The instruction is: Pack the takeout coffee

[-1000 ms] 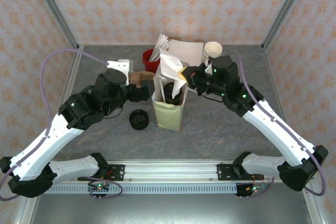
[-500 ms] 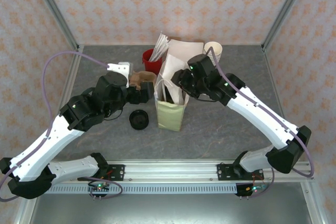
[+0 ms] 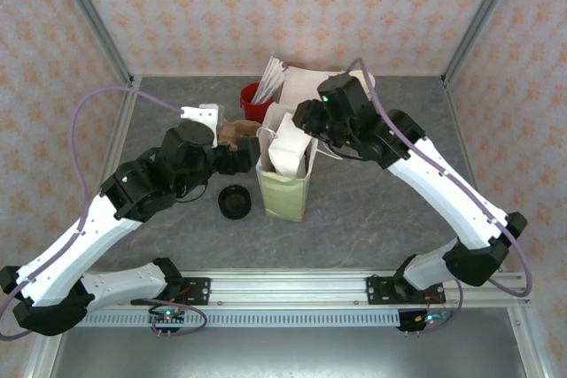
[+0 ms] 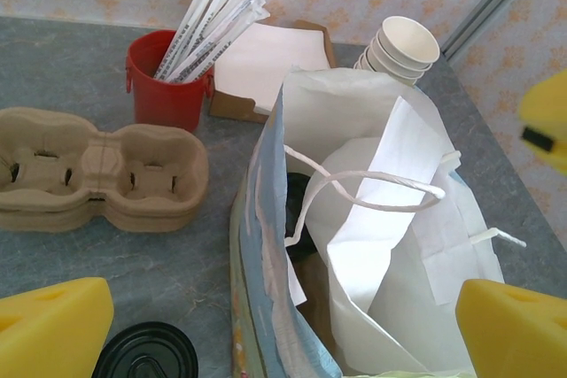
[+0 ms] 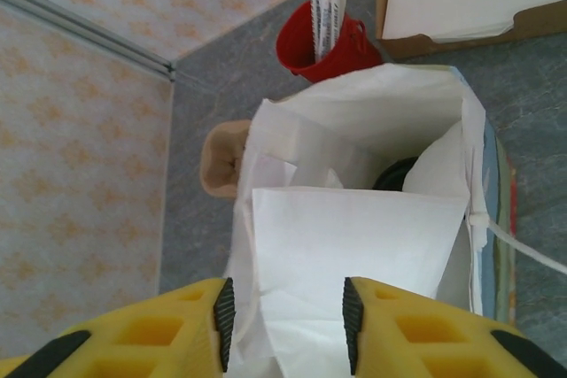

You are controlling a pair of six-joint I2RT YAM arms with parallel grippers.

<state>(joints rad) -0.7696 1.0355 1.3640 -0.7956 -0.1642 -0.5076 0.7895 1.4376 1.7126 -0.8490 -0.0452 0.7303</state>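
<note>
The right pincer (image 5: pixel 285 312) is closing on the white paper flap just above the paper bag (image 5: pixel 354 245); the takeout coffee (image 5: pixel 400 174) sits below it, inside. The left pincer (image 4: pixel 279 320) gapes wide beside the bag. Grey worktop (image 3: pixel 381 210), patterned walls (image 3: pixel 266 6).

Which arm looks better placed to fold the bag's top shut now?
Right, I'd say. The right gripper hangs over the paper bag mouth, at the white flap; the left gripper sits beside the bag, open.
</note>
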